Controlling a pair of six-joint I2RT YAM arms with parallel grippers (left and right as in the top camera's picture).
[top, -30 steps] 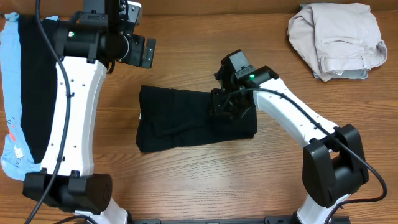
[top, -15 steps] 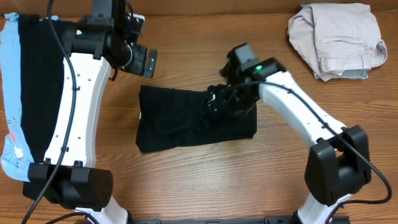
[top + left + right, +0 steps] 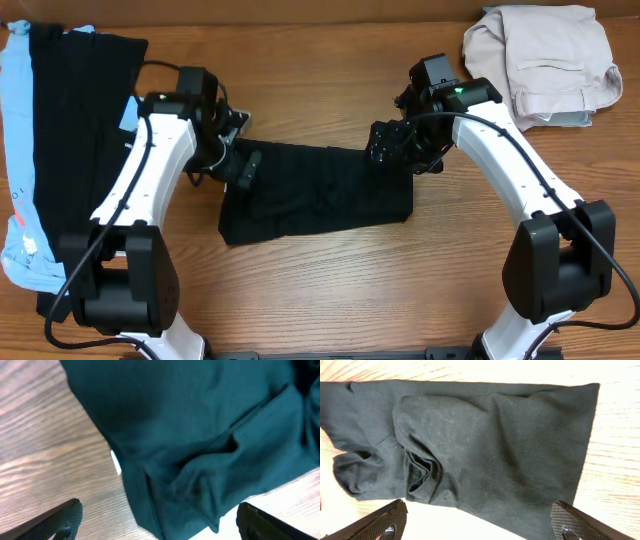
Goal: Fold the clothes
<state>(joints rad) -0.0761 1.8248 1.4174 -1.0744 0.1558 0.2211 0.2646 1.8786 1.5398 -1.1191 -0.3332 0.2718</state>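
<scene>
A wood-grain worktop (image 3: 320, 300) with warm brown planks running side to side fills the overhead view; nothing of the room beyond it shows.

The folded black garment (image 3: 320, 200) lies flat on the worktop, spanning the gap between the two claws. It is a limp, matte rectangle, fairly neat along the edge facing the arm bases, with rumpled folds and a tucked-in pocket of cloth near its middle. A small white label (image 3: 116, 462) peeks out at the short edge under the left claw. Its long axis runs from one claw to the other, and the end near the right claw sits slightly farther from the arm bases than the other.

The left claw (image 3: 243, 148) hangs over the garment's end with its jaws spread wide. Its fingertips (image 3: 62, 519) stand far apart in the wrist view, with only cloth and wood below them and nothing pinched. The right claw (image 3: 405, 150) hovers over the opposite far corner, also spread — its fingertips (image 3: 375, 522) sit at the two lower corners of its wrist view, clear of the cloth.

Out past the right claw, well apart from it, a beige garment (image 3: 540, 65) lies folded. On the outer side of the left claw, another black garment (image 3: 70, 150) lies stretched out long on a light blue garment (image 3: 12, 150), and both run front to back — crosswise to the folded piece.
</scene>
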